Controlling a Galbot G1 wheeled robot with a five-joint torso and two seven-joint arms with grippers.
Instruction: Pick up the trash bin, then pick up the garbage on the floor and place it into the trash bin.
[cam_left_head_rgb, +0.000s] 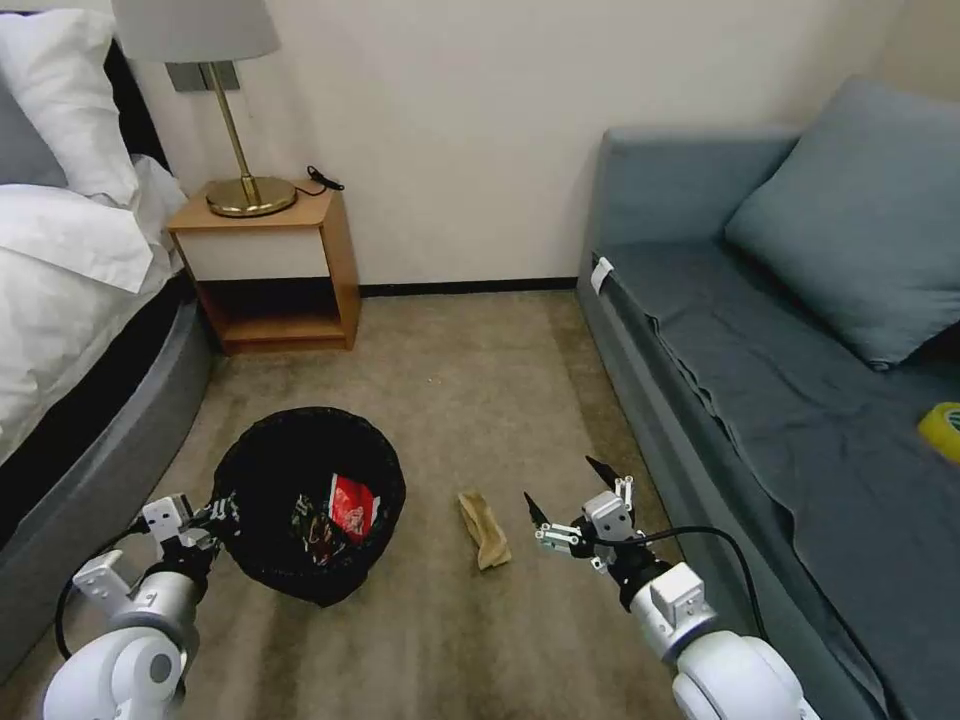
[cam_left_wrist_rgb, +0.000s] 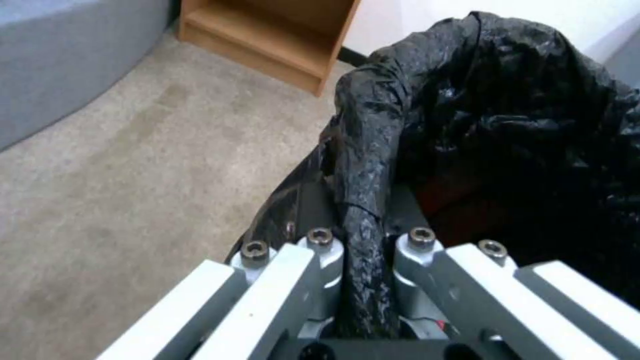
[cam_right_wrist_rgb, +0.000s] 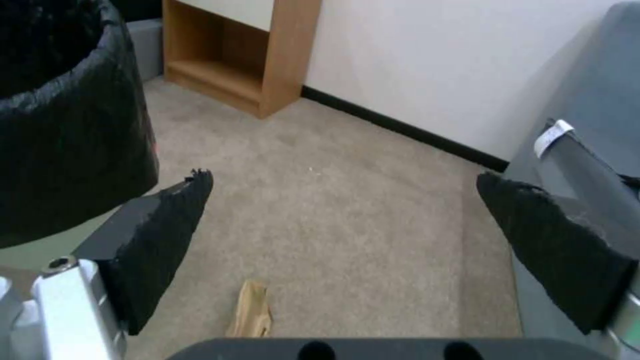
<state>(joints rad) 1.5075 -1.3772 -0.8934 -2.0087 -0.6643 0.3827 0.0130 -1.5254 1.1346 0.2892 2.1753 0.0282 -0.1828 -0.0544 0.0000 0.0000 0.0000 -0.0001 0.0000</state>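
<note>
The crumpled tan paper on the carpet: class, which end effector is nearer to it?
Right. The right end effector hovers open just beside the tan paper, not touching it. The left end effector is across the trash bin, clamped on its rim.

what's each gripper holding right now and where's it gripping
The left gripper is shut on the trash bin, pinching its bag-covered rim on the side nearest the bed. The right gripper is open and holds nothing.
</note>
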